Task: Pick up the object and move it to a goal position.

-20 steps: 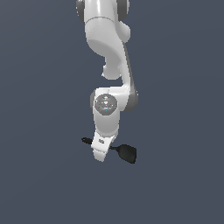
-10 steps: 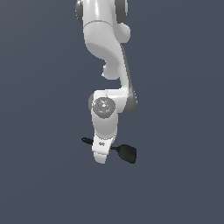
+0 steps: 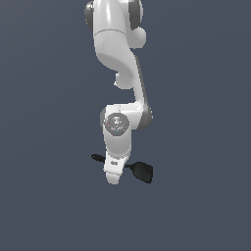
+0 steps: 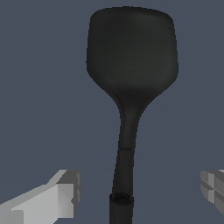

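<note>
The claw [image 4: 135, 192] stands wide apart, one finger [image 4: 57, 199] on each side of the spatula's [image 4: 131, 65] thin handle, with clear gaps between the pads and the handle on both sides. Nothing is gripped. In the wrist view the handle runs between the two fingers and widens into the flat, roughly square blade further out. In the exterior view the claw [image 3: 113, 174] hangs straight down from the arm [image 3: 117, 59] and covers the middle of the spatula [image 3: 141, 170]; the blade pokes out toward the exterior view's right and the handle's tip toward the exterior view's left. The spatula appears to lie flat on the plain grey counter [image 3: 196, 206], though no contact or shadow settles it for certain.

As a judgement, the claw looks lined up over the handle and closing is the step in hand. The risks come from the handle itself: it is thin and rounded, so the pads may pinch it off-centre and roll or flick it sideways. Gripping well away from the heavy blade could let the spatula swing down once lifted. If the fingertips sit too high, they may close above the handle and miss it. No goal marker shows in either view.
</note>
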### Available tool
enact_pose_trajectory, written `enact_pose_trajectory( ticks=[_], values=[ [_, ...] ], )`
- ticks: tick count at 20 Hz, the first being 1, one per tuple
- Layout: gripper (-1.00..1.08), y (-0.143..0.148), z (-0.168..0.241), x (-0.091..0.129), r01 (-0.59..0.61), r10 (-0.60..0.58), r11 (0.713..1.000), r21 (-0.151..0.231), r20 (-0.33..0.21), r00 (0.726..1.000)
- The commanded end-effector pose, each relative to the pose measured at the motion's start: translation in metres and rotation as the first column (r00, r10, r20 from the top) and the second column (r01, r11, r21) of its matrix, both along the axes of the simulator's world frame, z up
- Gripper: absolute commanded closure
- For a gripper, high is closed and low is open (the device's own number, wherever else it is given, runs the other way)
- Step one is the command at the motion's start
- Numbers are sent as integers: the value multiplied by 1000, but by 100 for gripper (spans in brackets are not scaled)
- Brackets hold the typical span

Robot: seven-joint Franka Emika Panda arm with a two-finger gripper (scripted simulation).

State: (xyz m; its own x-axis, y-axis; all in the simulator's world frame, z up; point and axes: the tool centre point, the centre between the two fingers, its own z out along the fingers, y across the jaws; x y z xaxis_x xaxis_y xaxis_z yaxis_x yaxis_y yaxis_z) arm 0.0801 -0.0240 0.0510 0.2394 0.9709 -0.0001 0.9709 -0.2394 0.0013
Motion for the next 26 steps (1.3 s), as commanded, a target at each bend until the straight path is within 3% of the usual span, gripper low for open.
enact_pose_trajectory(
  ticks=[1, 10, 11, 26],
  values=[
    [-92, 0, -14, -1, -2, 2, 1000, 0, -1, 1000],
    [-92, 0, -34, 0, -3, 3, 1000, 0, -1, 1000],
    [108, 0, -34, 0, -3, 3, 1000, 0, -1, 1000],
    [108, 2, -29, -2, -3, 3, 1000, 0, -2, 1000]
  ],
)
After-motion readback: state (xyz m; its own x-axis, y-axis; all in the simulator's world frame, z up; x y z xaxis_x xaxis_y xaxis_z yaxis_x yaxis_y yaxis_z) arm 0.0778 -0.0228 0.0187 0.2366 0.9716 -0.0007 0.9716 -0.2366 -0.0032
